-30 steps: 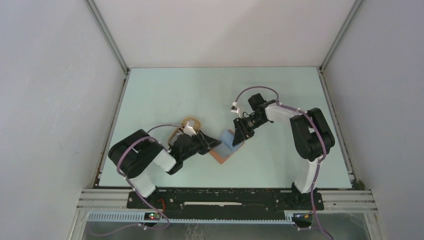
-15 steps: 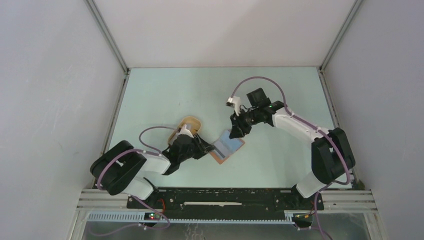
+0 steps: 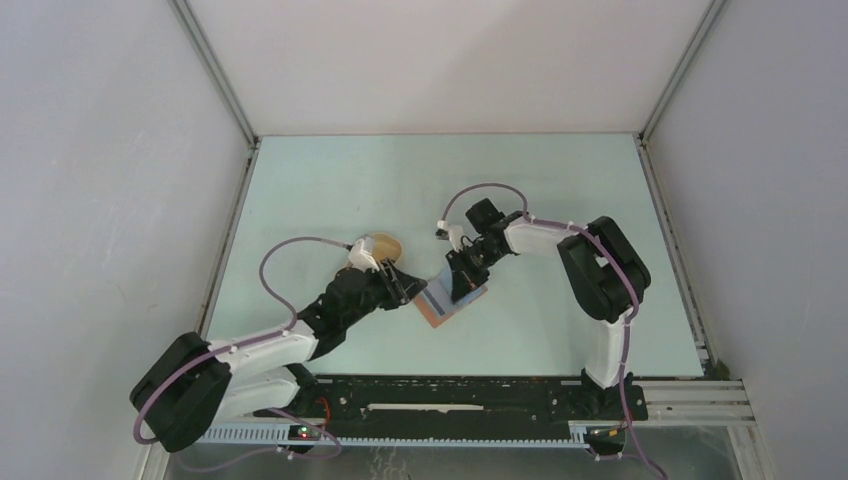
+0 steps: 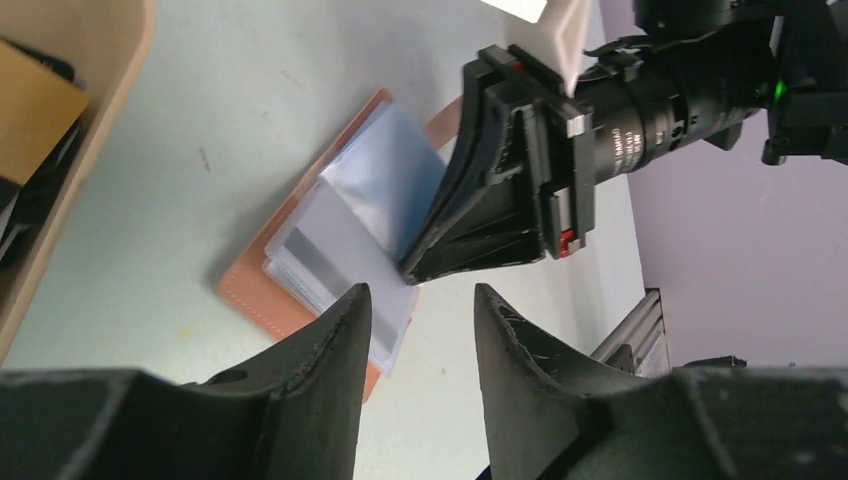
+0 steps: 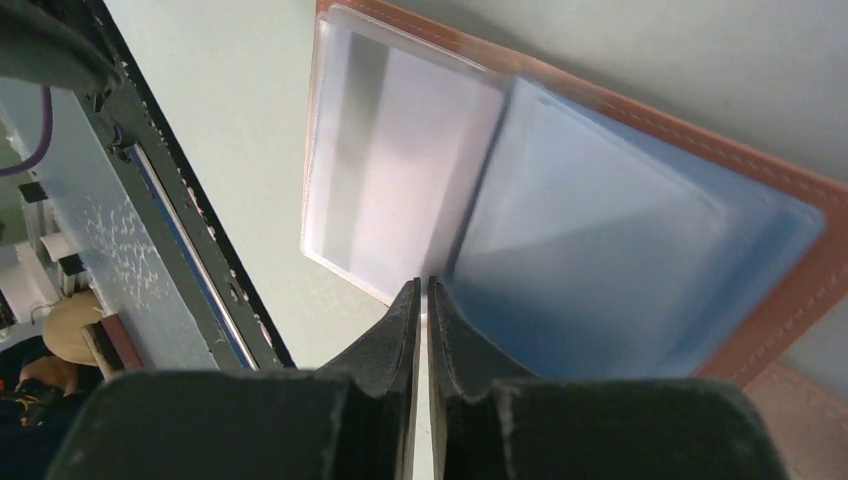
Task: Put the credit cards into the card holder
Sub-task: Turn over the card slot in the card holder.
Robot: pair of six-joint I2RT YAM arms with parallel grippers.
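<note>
The right gripper [image 5: 421,292] has its two fingers squeezed almost together, with only a thin slit left between them. I cannot tell if something thin is pinched in that slit. Its tip comes down on the card holder [image 5: 620,260], right at the line where the pale half meets the blue half.

The card holder lies open and flat on the table [image 3: 400,180]. Its brown leather edge shows around the slots. On one half of the card holder there is a pale card [image 5: 400,160] with a grey stripe along one side. I cannot tell if this card is pushed into a slot or only lies on top. The other half of the card holder shows just a smooth blue slot.

The left gripper [image 4: 420,300] is only partly open, with its fingers a little apart and nothing between them. It hangs close over the edge of the card holder, on the side with the pale card. I cannot tell if it touches.

Farther from the card holder, past the left gripper, sits a tan tray [image 4: 100,50]. An orange-yellow card [image 4: 30,110] lies inside it.
</note>
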